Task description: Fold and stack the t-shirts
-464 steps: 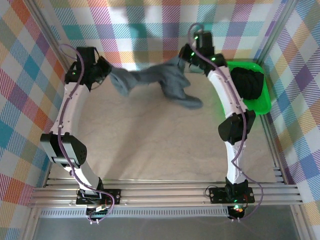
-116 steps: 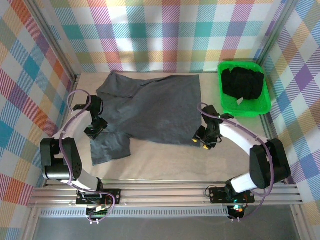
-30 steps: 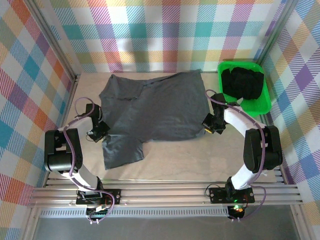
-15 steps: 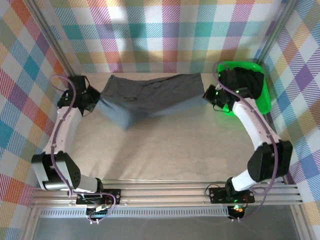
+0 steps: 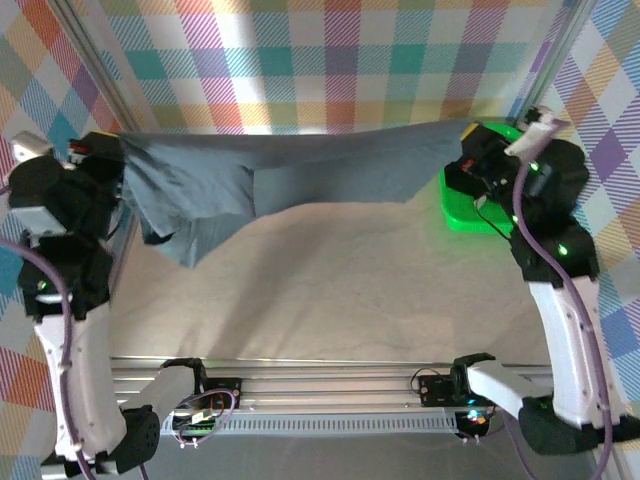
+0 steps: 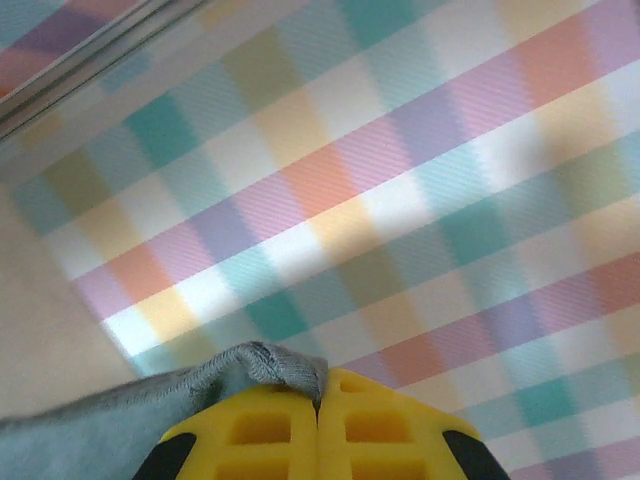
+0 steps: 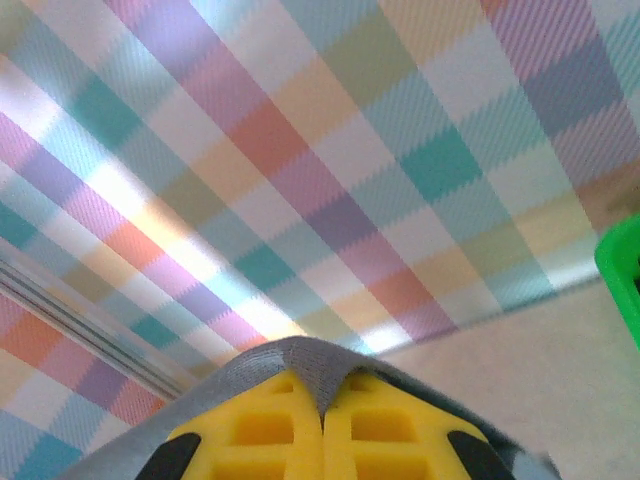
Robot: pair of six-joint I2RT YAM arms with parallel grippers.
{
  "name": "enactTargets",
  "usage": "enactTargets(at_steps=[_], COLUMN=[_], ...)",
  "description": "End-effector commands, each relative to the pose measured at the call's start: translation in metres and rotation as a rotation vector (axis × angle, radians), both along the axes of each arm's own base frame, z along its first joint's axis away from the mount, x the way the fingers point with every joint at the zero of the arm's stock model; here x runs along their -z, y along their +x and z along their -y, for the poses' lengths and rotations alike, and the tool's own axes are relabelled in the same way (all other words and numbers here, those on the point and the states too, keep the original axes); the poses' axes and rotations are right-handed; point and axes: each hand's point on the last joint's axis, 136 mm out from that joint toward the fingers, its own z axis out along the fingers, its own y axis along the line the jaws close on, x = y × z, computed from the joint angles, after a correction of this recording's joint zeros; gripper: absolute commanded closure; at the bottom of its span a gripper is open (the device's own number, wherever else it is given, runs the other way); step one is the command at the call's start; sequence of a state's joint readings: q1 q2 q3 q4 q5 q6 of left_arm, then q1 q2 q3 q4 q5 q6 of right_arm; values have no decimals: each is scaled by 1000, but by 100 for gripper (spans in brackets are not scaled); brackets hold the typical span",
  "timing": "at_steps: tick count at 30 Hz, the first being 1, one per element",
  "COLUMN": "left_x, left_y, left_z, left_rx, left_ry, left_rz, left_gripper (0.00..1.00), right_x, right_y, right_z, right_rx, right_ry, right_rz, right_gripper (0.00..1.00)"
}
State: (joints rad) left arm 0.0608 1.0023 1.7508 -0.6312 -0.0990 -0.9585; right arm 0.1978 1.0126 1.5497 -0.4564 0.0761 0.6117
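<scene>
A dark slate grey t-shirt (image 5: pixel 300 172) hangs in the air, pulled into a long band between my two grippers above the far part of the table. My left gripper (image 5: pixel 112 150) is shut on its left end, where a loose part droops down (image 5: pixel 185 235). My right gripper (image 5: pixel 470 138) is shut on the right end. In the left wrist view the yellow fingers (image 6: pixel 250 430) pinch a grey hem (image 6: pixel 270 365) at the left gripper (image 6: pixel 318 400). In the right wrist view grey cloth (image 7: pixel 300 358) drapes over the closed tips of the right gripper (image 7: pixel 323 408).
A green basket (image 5: pixel 462 212) stands at the far right, partly behind my right arm; its edge (image 7: pixel 622 265) shows in the right wrist view. Plaid walls enclose the beige table (image 5: pixel 330 290) on three sides. A metal rail (image 5: pixel 330 380) runs along the near edge.
Both arms have risen high and spread apart. The t-shirt, lying on the table a second ago, is now lifted off it and stretched taut between the grippers.
</scene>
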Motion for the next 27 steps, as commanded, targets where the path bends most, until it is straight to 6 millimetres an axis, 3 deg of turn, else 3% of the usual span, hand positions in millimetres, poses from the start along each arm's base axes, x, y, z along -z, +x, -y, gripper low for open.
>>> enactTargets(at_steps=[1, 3, 8, 12, 17, 20, 22, 24, 27], left_x=[-24, -26, 14, 38, 48, 34, 12, -14, -58], left_y=[-11, 0, 63, 120, 177, 200, 206, 201, 177], left_z=[-5, -2, 9, 15, 7, 7, 6, 6, 8], left_rx=[-35, -14, 76, 153, 201, 241, 255, 265, 277], left_ry=[-16, -18, -44, -44, -56, -59, -65, -72, -87], left_rz=[54, 36, -126, -203, -235, -203, -149, -77, 43], left_gripper=[100, 100, 100, 100, 100, 100, 100, 100, 100], right_x=[-33, -33, -15, 2, 12, 0, -18, -37, -63], right_y=[-12, -5, 35, 81, 138, 162, 170, 171, 162], right_z=[11, 7, -11, -25, -29, -28, -24, -16, 1], right_rx=[49, 36, -23, -69, -119, -139, -147, -144, -120], right_ry=[5, 9, 17, 15, 54, 69, 76, 87, 105], right_rz=[103, 88, 32, -19, -82, -75, -46, -24, 19], right_gripper=[100, 100, 100, 100, 100, 100, 100, 100, 100])
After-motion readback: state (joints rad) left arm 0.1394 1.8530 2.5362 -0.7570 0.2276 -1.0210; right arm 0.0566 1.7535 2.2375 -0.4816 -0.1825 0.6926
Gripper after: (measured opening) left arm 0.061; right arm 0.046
